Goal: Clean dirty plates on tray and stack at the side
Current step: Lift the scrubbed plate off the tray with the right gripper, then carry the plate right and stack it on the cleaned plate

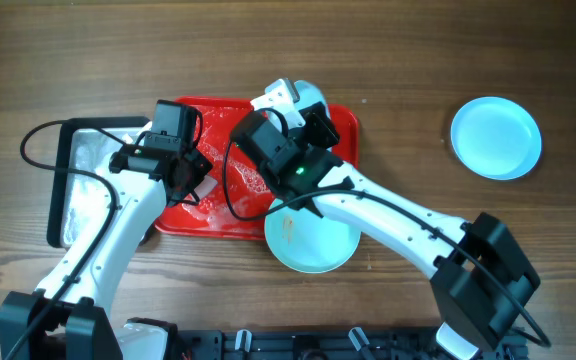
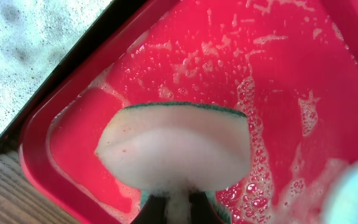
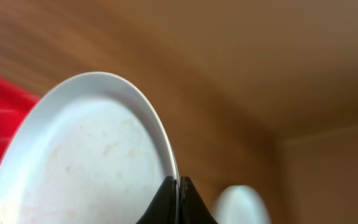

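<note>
Over the sudsy tray (image 2: 303,62), left gripper (image 2: 178,205) clamps soft sponge (image 2: 176,149), right gripper (image 3: 178,193) round plate (image 3: 86,155).

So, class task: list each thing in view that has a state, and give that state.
Red tray: wet, soapy.
Sponge: pinched, bulging.
Left gripper: shut, pinching it.
Held plate: raised, on edge, smeared.
Right gripper: shut on its rim.
Front plate: flat, stained.
Far-right plate: flat, looks clean.
Silver tray: foamy.
</note>
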Robot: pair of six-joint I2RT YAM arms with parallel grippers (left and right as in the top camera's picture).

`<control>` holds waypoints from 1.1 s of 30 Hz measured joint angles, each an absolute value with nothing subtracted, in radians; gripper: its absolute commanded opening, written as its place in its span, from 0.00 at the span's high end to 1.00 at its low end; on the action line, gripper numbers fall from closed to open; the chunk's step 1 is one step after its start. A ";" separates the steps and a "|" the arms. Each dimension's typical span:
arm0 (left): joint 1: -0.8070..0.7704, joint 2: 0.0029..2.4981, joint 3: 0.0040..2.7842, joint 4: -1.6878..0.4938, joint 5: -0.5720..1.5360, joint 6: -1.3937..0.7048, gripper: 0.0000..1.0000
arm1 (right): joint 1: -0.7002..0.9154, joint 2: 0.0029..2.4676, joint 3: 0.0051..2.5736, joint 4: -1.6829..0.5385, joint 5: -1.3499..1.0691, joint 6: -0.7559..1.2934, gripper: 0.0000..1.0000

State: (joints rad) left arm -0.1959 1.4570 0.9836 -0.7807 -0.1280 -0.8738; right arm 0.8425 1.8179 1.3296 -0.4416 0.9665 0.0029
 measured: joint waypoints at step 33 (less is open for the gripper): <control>-0.196 1.457 0.984 -0.791 -0.121 -0.865 0.96 | 0.305 1.616 1.330 -0.620 -0.353 0.252 0.96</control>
State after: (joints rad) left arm -0.1959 1.4570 0.9836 -0.7914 -0.1211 -0.8654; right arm 0.3054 1.6161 1.3300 -0.6205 -0.3531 0.2523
